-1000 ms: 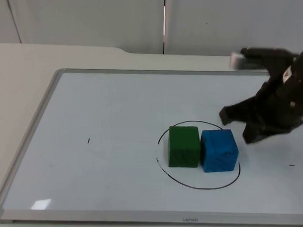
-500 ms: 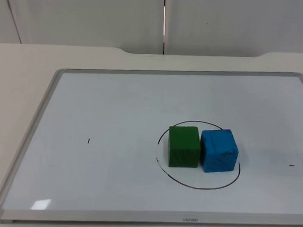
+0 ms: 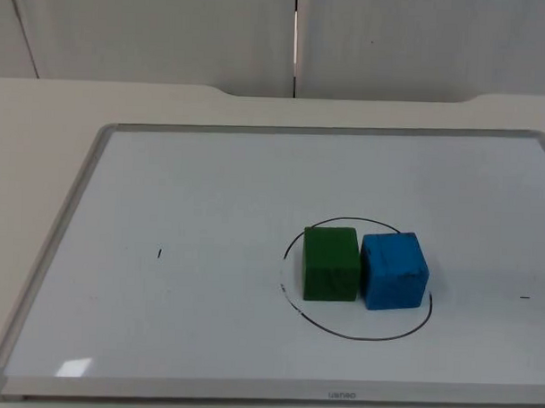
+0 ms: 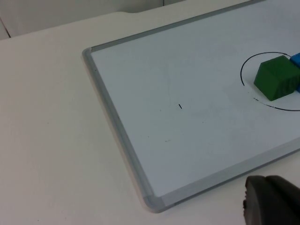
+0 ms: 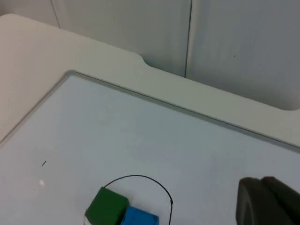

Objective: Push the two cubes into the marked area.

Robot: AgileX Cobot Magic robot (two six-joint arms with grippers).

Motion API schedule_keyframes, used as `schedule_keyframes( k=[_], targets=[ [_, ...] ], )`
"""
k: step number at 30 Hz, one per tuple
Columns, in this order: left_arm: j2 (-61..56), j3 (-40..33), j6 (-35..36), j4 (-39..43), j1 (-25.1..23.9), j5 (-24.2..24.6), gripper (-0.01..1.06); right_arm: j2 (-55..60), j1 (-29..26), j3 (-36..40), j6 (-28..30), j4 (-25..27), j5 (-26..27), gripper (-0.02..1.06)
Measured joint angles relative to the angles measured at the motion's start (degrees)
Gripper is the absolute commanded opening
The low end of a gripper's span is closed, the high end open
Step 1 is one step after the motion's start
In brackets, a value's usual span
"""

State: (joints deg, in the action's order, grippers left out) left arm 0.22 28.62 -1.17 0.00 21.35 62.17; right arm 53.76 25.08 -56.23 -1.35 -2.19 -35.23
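Note:
A green cube (image 3: 330, 263) and a blue cube (image 3: 394, 269) stand side by side, touching, inside the black drawn circle (image 3: 357, 336) on the whiteboard. The blue one is on the right, close to the circle's line. The left wrist view shows the green cube (image 4: 276, 78) far off, past the left gripper (image 4: 272, 202), which waits near the board's front left corner. My right gripper (image 5: 268, 201) hangs high and back from the green cube (image 5: 105, 207) and the blue cube (image 5: 139, 218).
The whiteboard's grey frame (image 3: 51, 250) lies flat on the white table, its front edge near the table's front. A small black mark (image 3: 160, 253) sits on the board's left half. The grey partition wall (image 3: 171, 30) closes the far side.
The right arm, a second ago beside the blue cube, has pulled away to the right out of the top view. Both cubes have stayed where they were.

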Motion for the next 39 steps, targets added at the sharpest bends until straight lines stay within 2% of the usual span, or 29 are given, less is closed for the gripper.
schedule_keyframes(
  k=[16,21,26,34,39],
  targets=[
    [0.0,0.0,0.0,0.0,0.0,0.0,0.0,-23.2,0.1,16.0,0.9,1.1,-2.4,0.0],
    [0.0,0.0,0.0,0.0,0.0,0.0,0.0,-31.4,0.1,20.8,0.9,1.1,-7.4,0.0],
    [0.0,0.0,0.0,0.0,0.0,0.0,0.0,-37.8,0.1,21.4,0.9,1.2,-12.3,0.0],
    [0.0,0.0,0.0,0.0,0.0,0.0,0.0,-45.8,0.2,21.6,1.0,1.8,-16.7,0.0],
    [0.0,0.0,0.0,0.0,0.0,0.0,0.0,-52.1,0.2,24.4,1.4,2.5,-20.7,0.0]
  ],
)
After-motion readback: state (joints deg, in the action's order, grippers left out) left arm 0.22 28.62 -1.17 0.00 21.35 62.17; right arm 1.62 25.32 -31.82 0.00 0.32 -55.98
